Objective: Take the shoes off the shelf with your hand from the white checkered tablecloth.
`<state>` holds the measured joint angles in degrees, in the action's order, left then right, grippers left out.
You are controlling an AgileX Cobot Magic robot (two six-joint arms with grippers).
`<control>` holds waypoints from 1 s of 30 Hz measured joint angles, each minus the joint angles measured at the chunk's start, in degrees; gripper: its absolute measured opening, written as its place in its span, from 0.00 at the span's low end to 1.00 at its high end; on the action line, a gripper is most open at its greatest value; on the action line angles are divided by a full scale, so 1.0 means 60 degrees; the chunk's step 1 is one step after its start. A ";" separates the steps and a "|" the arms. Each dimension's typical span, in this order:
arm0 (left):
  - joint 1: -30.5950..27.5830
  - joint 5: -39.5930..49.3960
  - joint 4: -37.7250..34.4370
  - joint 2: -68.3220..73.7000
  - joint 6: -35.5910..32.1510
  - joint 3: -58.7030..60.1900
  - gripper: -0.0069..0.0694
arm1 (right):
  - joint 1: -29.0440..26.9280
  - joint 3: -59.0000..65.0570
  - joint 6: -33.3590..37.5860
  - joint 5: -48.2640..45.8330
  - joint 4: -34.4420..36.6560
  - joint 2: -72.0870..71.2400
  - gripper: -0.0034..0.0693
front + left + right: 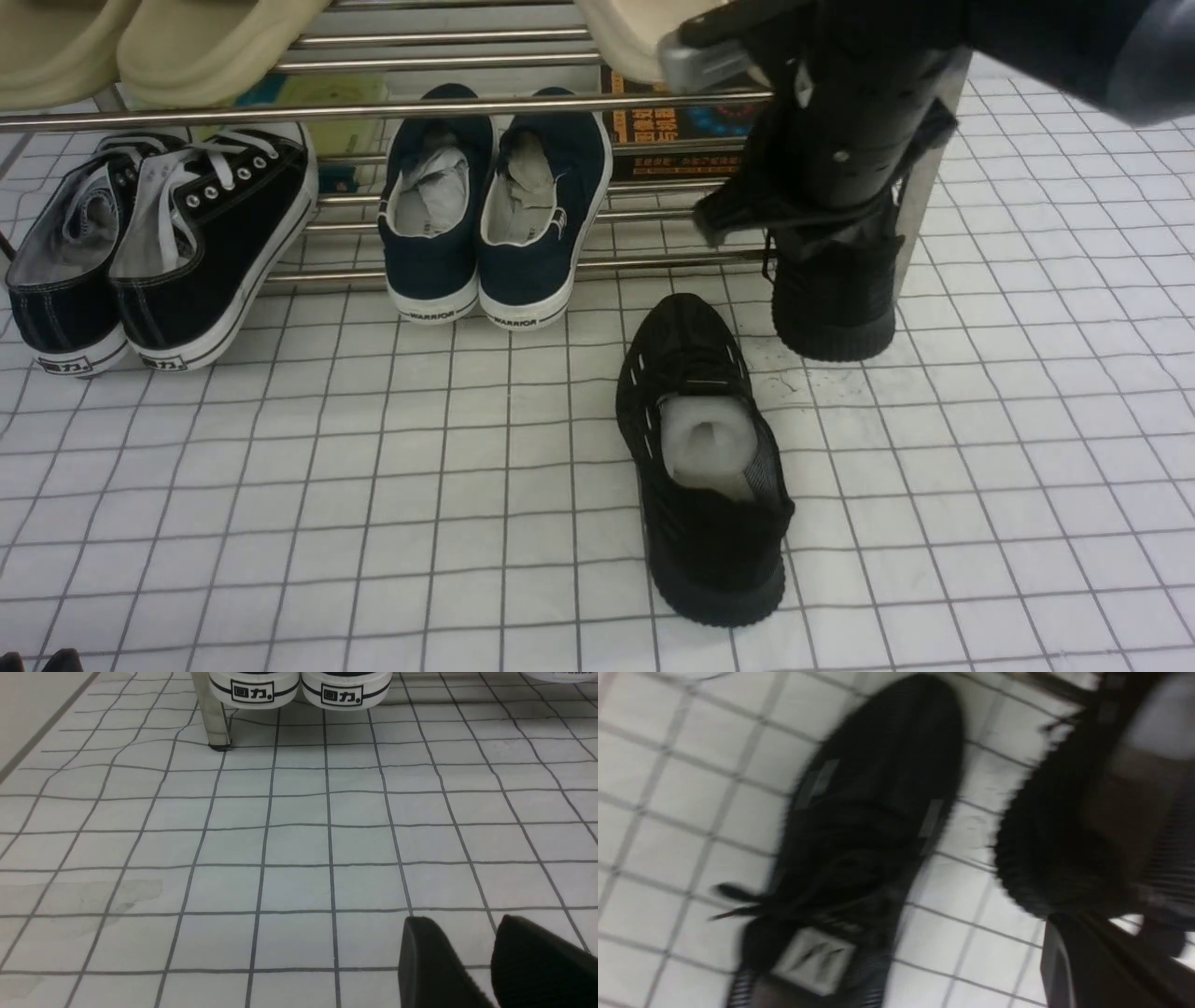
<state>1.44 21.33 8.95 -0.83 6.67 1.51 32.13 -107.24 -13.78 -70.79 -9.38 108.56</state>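
One all-black knit shoe [700, 457] lies on the white checkered tablecloth [373, 467], white paper stuffing showing in its opening; it also appears, blurred, in the right wrist view [864, 826]. The second black shoe [834, 299] rests on the lower tier beside the right post of the chrome shelf [373, 110], its lower end at the cloth. My right gripper [831, 201] comes down from the upper right and is shut on nothing, just above this shoe [1059, 849]; one dark finger [1083, 966] shows beside it. My left gripper [460, 924] hovers low over bare cloth, jaws apart, holding nothing.
On the shelf's lower tier sit black canvas lace-ups [159, 252] with white soles and a navy WARRIOR pair [495, 224]. Beige slippers [187, 47] rest on the upper bars. A printed box [672, 131] stands behind. A shelf post [212, 714] meets the cloth near the canvas heels [299, 688].
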 joint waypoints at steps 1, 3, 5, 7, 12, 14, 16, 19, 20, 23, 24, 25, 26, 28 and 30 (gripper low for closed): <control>0.0000 0.0000 0.0000 0.0000 0.0000 0.0000 0.40 | -0.0155 0.0000 0.0000 -0.0034 0.0079 0.0000 0.03; 0.0000 0.0000 0.0000 0.0000 0.0000 0.0000 0.40 | -0.0432 0.0000 0.0023 -0.0049 0.0202 0.0009 0.05; 0.0000 0.0000 0.0000 0.0000 0.0000 0.0000 0.40 | -0.0581 0.0000 0.0031 -0.0057 0.0247 0.0031 0.08; 0.0000 0.0000 0.0000 0.0000 0.0000 0.0000 0.40 | -0.0735 0.0000 0.0051 -0.0057 0.0269 0.0111 0.15; 0.0000 0.0000 0.0000 0.0000 0.0000 0.0000 0.40 | -0.0778 0.0000 0.0129 0.0486 0.0204 0.0217 0.36; 0.0000 0.0000 0.0000 0.0000 0.0000 0.0000 0.40 | -0.0778 0.0000 0.0136 0.0833 0.0204 0.0217 0.42; 0.0000 0.0000 0.0000 0.0000 0.0000 0.0000 0.40 | -0.0778 0.0000 0.0136 0.1265 0.0204 0.0261 0.48; 0.0000 0.0000 0.0000 0.0000 0.0000 0.0000 0.40 | -0.0778 0.0000 0.0136 0.1804 0.0163 0.0397 0.54; 0.0000 0.0000 0.0000 0.0000 0.0000 0.0000 0.40 | -0.0778 0.0000 0.0136 0.1950 0.0131 0.0489 0.54; 0.0000 0.0000 0.0000 0.0000 0.0000 0.0000 0.40 | -0.0778 0.0000 0.0136 0.2457 -0.0062 0.0898 0.55; 0.0000 0.0000 0.0000 0.0000 0.0000 0.0000 0.40 | -0.0778 0.0000 0.0136 0.2534 -0.0108 0.0999 0.55; 0.0000 0.0000 0.0000 0.0000 0.0000 0.0000 0.40 | -0.0778 0.0000 0.0136 0.2647 -0.0185 0.1153 0.55; 0.0000 0.0000 0.0000 0.0000 0.0000 0.0000 0.40 | -0.0778 0.0000 0.0136 0.2704 -0.0244 0.1223 0.55; 0.0000 0.0000 0.0000 0.0000 0.0000 0.0000 0.40 | -0.0778 0.0000 0.0136 0.2743 -0.0323 0.1455 0.54; 0.0000 0.0000 0.0000 0.0000 0.0000 0.0000 0.40 | -0.0778 -0.0003 0.0139 0.2856 -0.0394 0.1665 0.52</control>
<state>1.44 21.33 8.95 -0.83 6.67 1.51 27.47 -107.26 -12.95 -53.66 -11.74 118.55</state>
